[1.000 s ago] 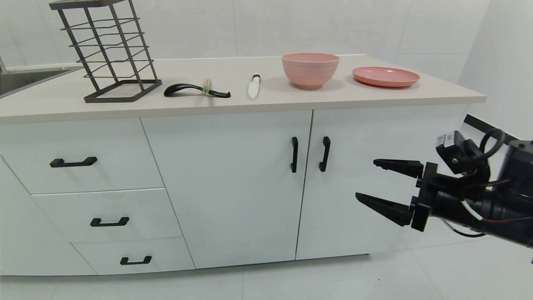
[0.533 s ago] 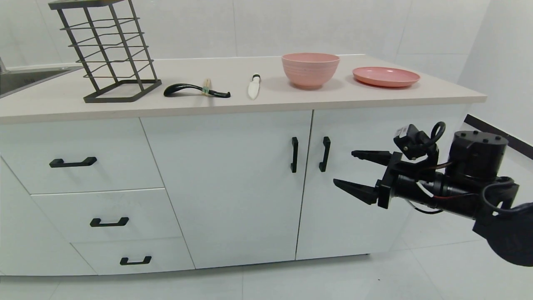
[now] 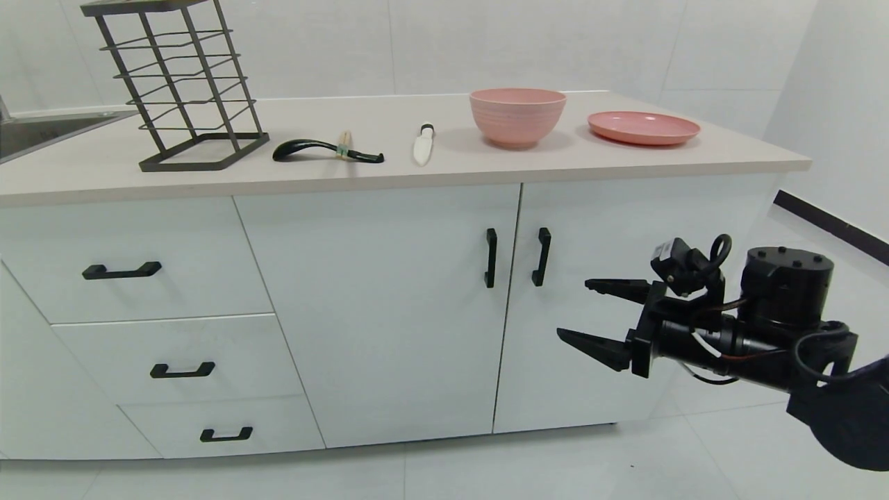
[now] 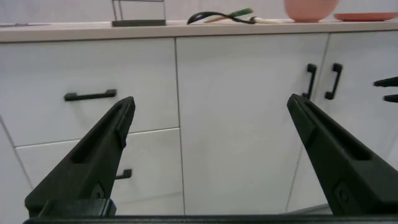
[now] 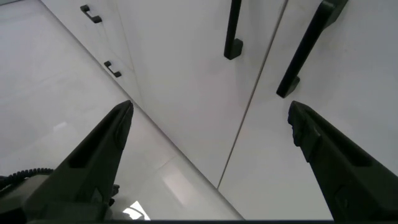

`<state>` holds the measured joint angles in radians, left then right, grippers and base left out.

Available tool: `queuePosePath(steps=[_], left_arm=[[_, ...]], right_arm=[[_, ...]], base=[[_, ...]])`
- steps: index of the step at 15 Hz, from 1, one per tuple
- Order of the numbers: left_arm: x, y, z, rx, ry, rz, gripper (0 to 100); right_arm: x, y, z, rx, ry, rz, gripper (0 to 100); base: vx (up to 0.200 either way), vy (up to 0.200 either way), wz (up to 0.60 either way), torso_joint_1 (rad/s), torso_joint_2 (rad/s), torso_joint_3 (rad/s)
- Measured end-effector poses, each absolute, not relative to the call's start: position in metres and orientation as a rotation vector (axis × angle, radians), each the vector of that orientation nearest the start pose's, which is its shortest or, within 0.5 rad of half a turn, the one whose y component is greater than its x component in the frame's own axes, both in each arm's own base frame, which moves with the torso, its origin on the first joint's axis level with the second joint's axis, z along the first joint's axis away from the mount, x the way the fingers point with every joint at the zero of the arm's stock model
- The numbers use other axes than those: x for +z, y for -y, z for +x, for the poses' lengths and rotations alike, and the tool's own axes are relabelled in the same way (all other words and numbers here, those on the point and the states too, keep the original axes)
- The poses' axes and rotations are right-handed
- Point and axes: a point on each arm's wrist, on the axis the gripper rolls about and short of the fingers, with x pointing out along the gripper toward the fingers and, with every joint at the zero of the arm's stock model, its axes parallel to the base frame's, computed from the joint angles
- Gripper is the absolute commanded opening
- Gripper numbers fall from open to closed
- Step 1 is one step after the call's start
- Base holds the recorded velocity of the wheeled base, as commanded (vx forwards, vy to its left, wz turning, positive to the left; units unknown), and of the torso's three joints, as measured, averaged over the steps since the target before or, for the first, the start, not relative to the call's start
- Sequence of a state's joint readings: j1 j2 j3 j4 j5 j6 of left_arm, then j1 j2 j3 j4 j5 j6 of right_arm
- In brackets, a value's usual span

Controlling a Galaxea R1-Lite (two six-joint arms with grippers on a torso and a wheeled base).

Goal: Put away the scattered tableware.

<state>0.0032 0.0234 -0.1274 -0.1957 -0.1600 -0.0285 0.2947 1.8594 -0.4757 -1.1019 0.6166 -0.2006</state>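
Lower than half a second ago, the right gripper [image 3: 573, 308] hangs spread wide and empty before the right door [image 3: 590, 229], well below the surface [image 3: 625, 158]. The left gripper [image 4: 211, 102] gapes too, holding nothing. On the surface lie a spoon [image 3: 305, 148], knife [image 3: 423, 144], bowl [image 3: 517, 114] and plate [image 3: 644, 128], with a rack [image 3: 184, 83] beside the spoon. Something pale crosses the spoon's handle, too small to identify. The sink [image 3: 42, 128] is cut off.

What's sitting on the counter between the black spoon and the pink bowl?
A small white knife lies between the spoon and the bowl, seen in the head view.
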Motion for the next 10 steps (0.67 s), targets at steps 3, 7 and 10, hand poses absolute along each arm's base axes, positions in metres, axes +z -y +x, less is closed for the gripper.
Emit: queuePosePath(steps=[3,7,10], left_arm=[[0.153,0.004,-0.034,-0.242,0.285,-0.002,100],[0.189,0.007,-0.019,-0.417,0.232,0.008,100],[0.205,0.012,0.002,-0.627,0.158,0.062,100]], right_arm=[[0.102,-0.095,0.266,0.95,-0.196,-0.136,100],[0.106,-0.092,0.255,0.968,-0.174,-0.136,100],[0.109,-0.086,0.241,0.963,-0.15,-0.14,100]], base=[[0.0,0.0,0.0,0.0,0.0,0.0],[0.0,0.0,0.0,0.0,0.0,0.0],[0.0,0.0,0.0,0.0,0.0,0.0]])
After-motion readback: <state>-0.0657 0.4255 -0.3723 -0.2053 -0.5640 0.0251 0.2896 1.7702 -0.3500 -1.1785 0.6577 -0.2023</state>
